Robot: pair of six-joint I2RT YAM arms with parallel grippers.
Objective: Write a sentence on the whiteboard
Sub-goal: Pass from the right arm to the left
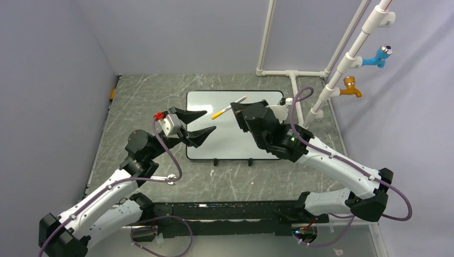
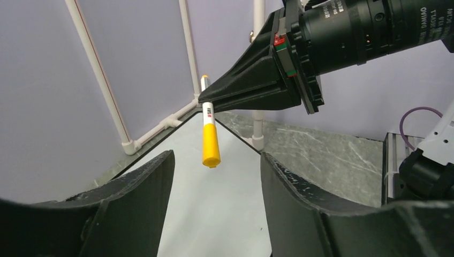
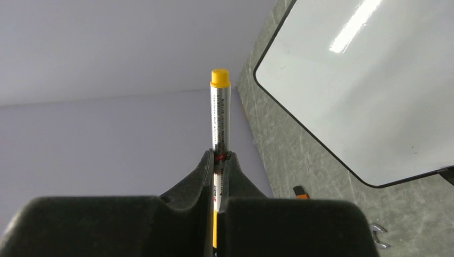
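The whiteboard (image 1: 230,142) stands tilted on the grey marbled table (image 1: 139,101), its face glossy white, with two black clips (image 1: 216,160) on the near edge. Above it my right gripper (image 1: 234,108) is clamped tight on a marker (image 1: 229,107) (its yellow cap (image 2: 211,152) points toward my other arm). My left gripper (image 1: 210,120) hovers just beside that cap, jaws spread, gripping nothing.
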